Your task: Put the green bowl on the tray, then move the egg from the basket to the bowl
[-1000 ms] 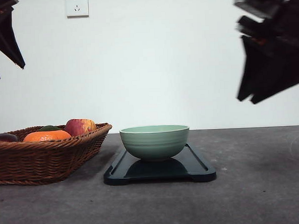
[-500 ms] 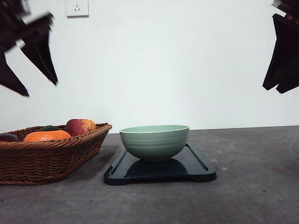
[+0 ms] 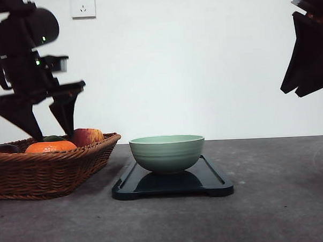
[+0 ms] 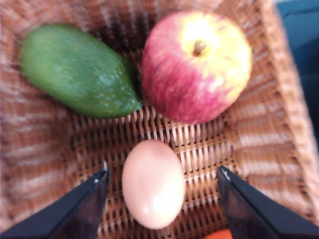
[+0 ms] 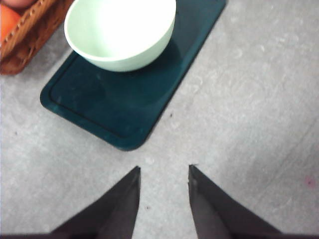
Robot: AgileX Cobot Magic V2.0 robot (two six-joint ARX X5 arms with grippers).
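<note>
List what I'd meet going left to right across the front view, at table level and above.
Basket with the left gripper hanging over it → green bowl on the tray → right gripper raised at the far right.

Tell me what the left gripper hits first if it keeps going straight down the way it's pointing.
Most likely the egg: in the left wrist view it lies between the open fingers of the left gripper, on the basket floor. The apple and the green fruit lie off that line. Remaining depth is unclear.
</note>
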